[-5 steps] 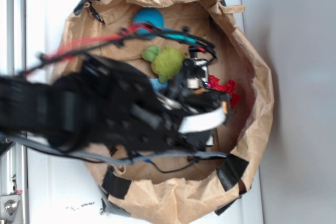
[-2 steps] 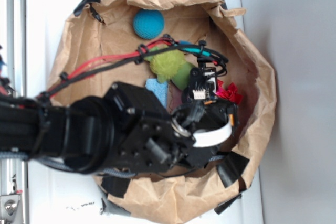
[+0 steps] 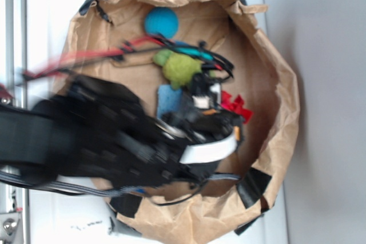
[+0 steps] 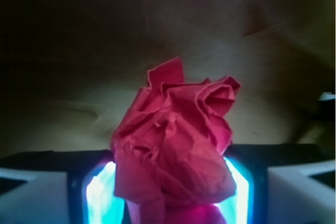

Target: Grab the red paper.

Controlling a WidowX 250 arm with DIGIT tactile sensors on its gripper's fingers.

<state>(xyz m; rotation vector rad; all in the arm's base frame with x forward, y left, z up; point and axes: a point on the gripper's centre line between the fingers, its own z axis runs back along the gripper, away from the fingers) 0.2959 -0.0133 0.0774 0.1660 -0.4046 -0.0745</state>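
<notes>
While the gripper [image 4: 170,192] pinches the red paper [image 4: 176,150] between its jaws, the wad stands tall in the wrist view, long axis upright, one flat corner poking up. Exterior view: red paper [image 3: 233,106] sits at the gripper [image 3: 214,112] tip inside the brown paper bag [image 3: 280,101]. Also in the bag: blue ball [image 3: 160,22], green fuzzy toy [image 3: 178,68], light-blue sponge [image 3: 170,99].
</notes>
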